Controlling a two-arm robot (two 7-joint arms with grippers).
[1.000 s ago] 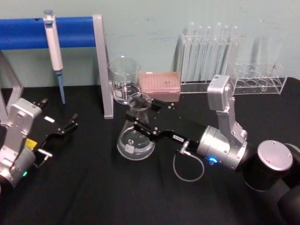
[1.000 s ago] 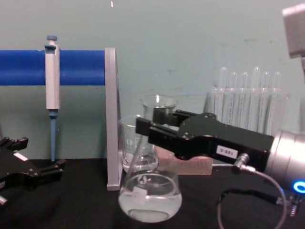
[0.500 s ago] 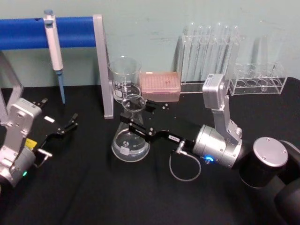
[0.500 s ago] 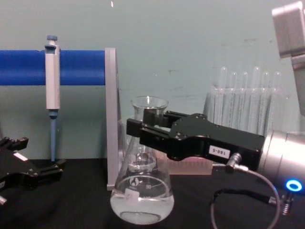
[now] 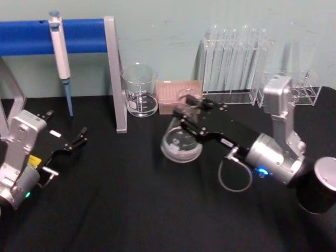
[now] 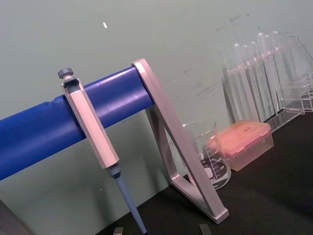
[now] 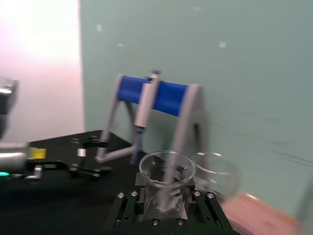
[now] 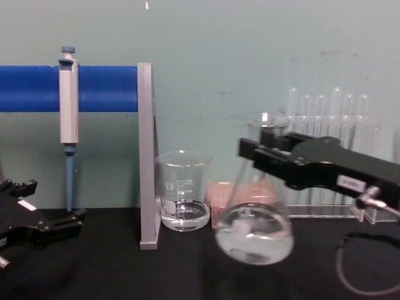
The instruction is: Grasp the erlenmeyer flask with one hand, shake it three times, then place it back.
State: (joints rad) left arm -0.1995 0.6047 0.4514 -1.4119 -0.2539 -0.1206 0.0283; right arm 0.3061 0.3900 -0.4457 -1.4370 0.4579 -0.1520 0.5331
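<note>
The erlenmeyer flask is clear glass with a little liquid in its wide base. It hangs tilted above the black table, right of centre, in front of the pink box. My right gripper is shut on its neck. From the chest the flask is off the table, with the right gripper clamped just below the rim. In the right wrist view the flask's round rim sits between the fingers. My left gripper rests open at the table's left, away from the flask.
A glass beaker stands by the grey stand leg, just past the end of the blue bar that holds a pipette. A pink tip box and the test tube racks line the back wall. A cable loop trails from the right wrist.
The right gripper has swung the flask to the right and a little upward, away from the stand leg and beaker. The flask now tilts. The left arm has not moved.
</note>
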